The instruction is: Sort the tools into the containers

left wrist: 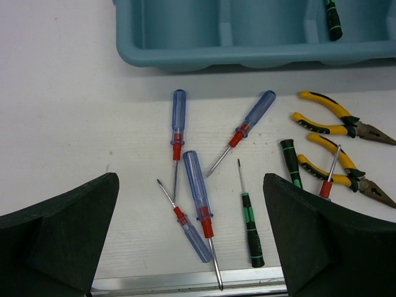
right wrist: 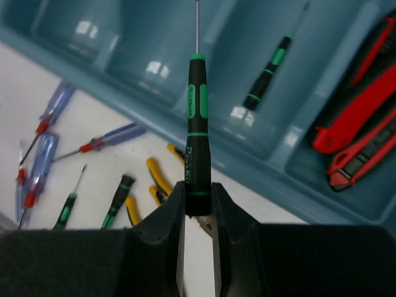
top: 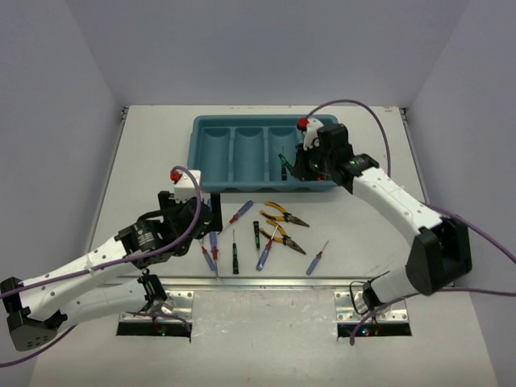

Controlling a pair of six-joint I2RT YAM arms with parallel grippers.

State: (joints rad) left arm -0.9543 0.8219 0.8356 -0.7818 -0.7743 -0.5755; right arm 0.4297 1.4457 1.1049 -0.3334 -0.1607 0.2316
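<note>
Left gripper (left wrist: 190,179): jaws wide, nothing between; hovers over blue-and-red screwdrivers (left wrist: 198,185) on desk (top: 161,145), near side of tray (top: 242,187).
Right of these, on desk: black-and-green screwdrivers (left wrist: 252,229), two; yellow-handled pliers (left wrist: 322,120).
Tray, third compartment from left: loose green screwdriver (right wrist: 269,74). Rightmost compartment: utility knives (right wrist: 359,124).
Right gripper (right wrist: 198,192): jaws narrow, clamped on handle of held screwdriver (right wrist: 197,117), black-and-green, shaft pointing far, over tray.

Tray (top: 242,185) far back on the table (top: 161,145) — screwdrivers (top: 235,251) and pliers (top: 284,216) loose before it — knives (right wrist: 356,117) in its rightmost compartment
</note>
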